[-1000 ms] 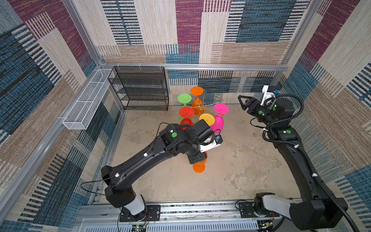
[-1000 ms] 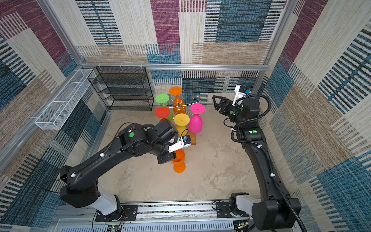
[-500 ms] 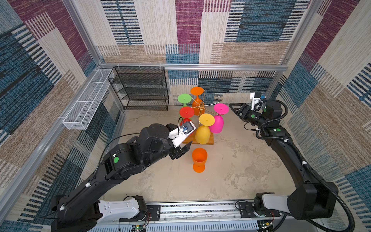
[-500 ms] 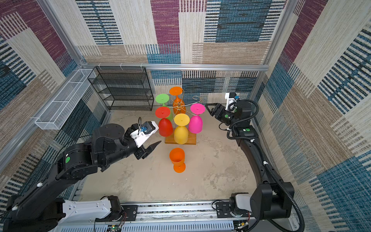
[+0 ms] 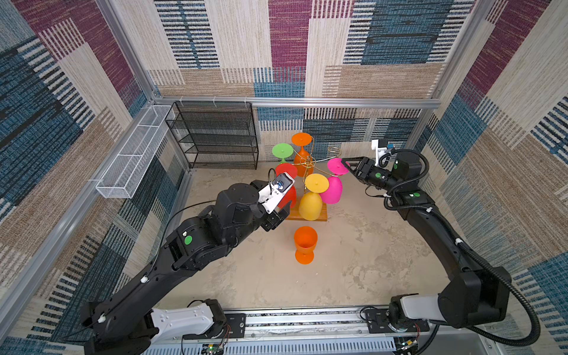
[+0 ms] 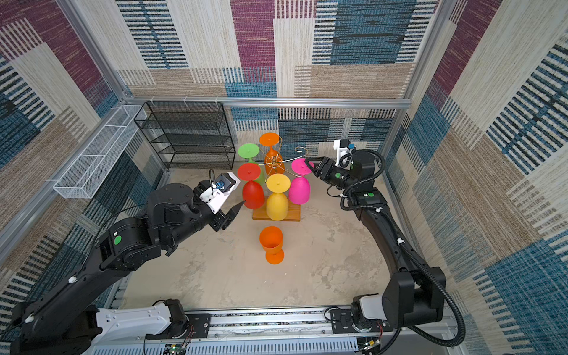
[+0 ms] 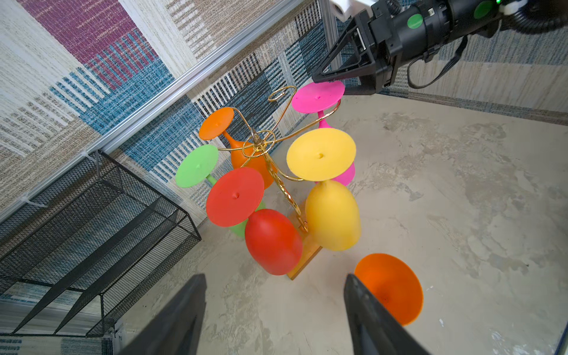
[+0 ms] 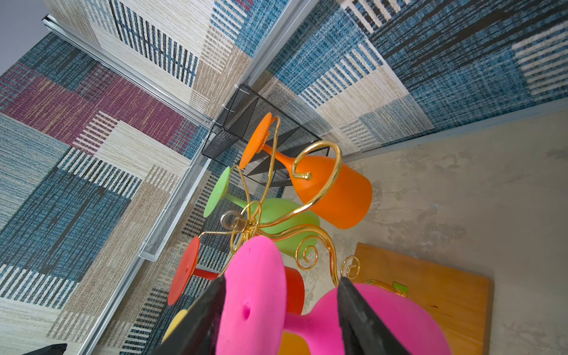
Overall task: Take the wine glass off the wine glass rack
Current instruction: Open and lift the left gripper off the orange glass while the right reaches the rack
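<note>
The gold wine glass rack (image 6: 293, 212) stands mid-floor with bright glasses hung upside down by their flat feet, the left gripper (image 7: 274, 279) sits partly open and empty nearby, and the right gripper (image 8: 281, 281) has its jaws partly open around the foot of the pink wine glass (image 6: 299, 190), ready to lift it off.

Six glasses (image 5: 311, 206): two orange, one each green, red, yellow and pink. One rack (image 6: 294, 212), one shelf (image 5: 215, 135), one basket (image 5: 132, 159).
</note>
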Robot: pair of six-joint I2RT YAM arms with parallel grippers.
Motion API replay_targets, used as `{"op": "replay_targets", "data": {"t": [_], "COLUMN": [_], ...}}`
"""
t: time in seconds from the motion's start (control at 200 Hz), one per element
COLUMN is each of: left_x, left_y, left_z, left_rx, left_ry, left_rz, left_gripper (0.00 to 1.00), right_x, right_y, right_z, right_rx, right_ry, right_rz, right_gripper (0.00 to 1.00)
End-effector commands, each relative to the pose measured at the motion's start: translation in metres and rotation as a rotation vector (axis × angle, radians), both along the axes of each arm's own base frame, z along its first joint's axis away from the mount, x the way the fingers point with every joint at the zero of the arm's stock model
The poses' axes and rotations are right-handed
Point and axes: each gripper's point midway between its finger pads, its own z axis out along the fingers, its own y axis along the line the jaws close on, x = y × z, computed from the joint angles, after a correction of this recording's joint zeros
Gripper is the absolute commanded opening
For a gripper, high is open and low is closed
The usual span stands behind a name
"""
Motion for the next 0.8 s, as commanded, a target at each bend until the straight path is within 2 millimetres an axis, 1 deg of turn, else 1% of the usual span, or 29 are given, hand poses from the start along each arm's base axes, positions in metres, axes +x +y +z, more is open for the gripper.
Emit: {"op": "replay_targets", "data": {"t": [0.0,0.08,0.25,0.346,0.461,0.596,0.796], "left_x": [0.0,0.001,0.002,0.002,0.002,0.001,0.001], "left_y": [-0.002,-0.001,0.002,0.002,0.002,0.002,0.002], "left_z": [0.005,0.004,0.002,0.001,0.0,-0.001,-0.001], "left_rx": [-0.046,-0.047,-0.045,-0.044,-0.045,-0.043,-0.042], "left_ry": [-0.004,-0.002,-0.001,0.004,0.01,0.013,0.018], "left_rz": [-0.006,-0.003,0.004,0.0,-0.003,-0.007,-0.008], "left_gripper": [0.73,0.73,0.73,0.73,0.73,0.73,0.73], "right_x": [0.001,0.001,0.003,0.001,-0.002,-0.008,-0.01], "right_y": [0.005,0.006,0.006,0.007,0.008,0.011,0.011], "right_z": [0.013,0.014,0.014,0.016,0.02,0.032,0.042], "right_rx": [0.017,0.026,0.038,0.05,0.067,0.106,0.111], "right_ry": [-0.041,-0.038,-0.031,-0.029,-0.032,-0.056,-0.069], "right_rz": [0.024,0.028,0.027,0.035,0.042,0.076,0.076], "right_gripper": [0.55,0.5,0.34,0.27,0.2,0.15,0.05]}}
